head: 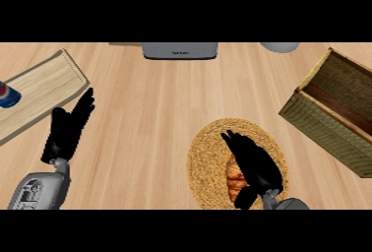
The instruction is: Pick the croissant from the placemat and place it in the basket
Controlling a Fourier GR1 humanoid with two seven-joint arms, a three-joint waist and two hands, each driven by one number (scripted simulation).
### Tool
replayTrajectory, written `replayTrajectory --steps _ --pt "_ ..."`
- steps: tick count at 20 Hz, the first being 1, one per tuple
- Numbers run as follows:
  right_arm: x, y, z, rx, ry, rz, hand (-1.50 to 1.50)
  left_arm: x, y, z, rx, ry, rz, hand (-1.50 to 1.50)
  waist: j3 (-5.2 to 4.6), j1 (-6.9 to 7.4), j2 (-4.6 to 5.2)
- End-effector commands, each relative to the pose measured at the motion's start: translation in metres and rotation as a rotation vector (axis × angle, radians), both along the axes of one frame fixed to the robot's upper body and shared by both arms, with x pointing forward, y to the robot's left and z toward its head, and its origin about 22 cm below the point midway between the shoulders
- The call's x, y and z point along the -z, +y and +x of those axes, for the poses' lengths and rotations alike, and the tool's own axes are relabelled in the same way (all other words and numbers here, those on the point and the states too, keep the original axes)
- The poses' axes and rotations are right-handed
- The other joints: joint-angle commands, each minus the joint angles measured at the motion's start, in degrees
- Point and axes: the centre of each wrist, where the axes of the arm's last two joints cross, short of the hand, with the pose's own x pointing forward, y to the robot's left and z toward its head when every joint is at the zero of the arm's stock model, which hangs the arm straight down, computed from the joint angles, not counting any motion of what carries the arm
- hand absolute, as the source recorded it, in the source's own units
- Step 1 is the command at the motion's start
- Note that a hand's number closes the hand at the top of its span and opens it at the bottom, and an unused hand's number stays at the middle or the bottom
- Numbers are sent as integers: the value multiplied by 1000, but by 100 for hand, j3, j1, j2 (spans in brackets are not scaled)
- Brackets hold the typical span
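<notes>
One croissant (234,181) on one placemat (207,152), right hand (252,160) flat over it, fingers straight. One basket (327,115) up-right of the placemat; left hand (69,128) spread, far left.

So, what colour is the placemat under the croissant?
Golden straw yellow, woven, round placemat; the croissant is orange-brown. It shows best in the head view.

Left hand (67,129): matte black throughout, with long slender fingers; no markings can be made out.
Left forearm (40,189): light grey casing with rounded edges, darker recessed panels and a narrow grey wrist link.
Right hand (254,165): the same matte black, broad in the palm.
Right forearm (289,203): grey; only a short rounded piece is seen.
</notes>
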Motion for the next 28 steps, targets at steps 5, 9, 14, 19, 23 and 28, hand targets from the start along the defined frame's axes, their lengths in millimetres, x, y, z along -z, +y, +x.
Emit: replayTrajectory --steps 5,9,14,19,23,28 --pt "3 -18 11 5 -1 10 -150 -4 11 1 5 1 11 0 0 -5 -1" --pt "27 -6 11 -42 7 -26 150 -5 0 3 -8 -12 5 0 0 4 0" --pt "37 -4 -5 -123 -102 -120 150 11 -1 -6 17 12 13 0 0 2 -1" --pt "26 -6 -31 -294 -131 -174 150 6 4 -13 -5 -10 9 0 -1 -12 -21" --pt "-15 -40 -55 -615 -117 -247 150 -2 -2 0 -18 7 21 0 -9 -164 -67" --pt "-58 -70 -78 -644 -257 -263 150 4 -1 -5 -7 15 13 0 -2 -74 -22"
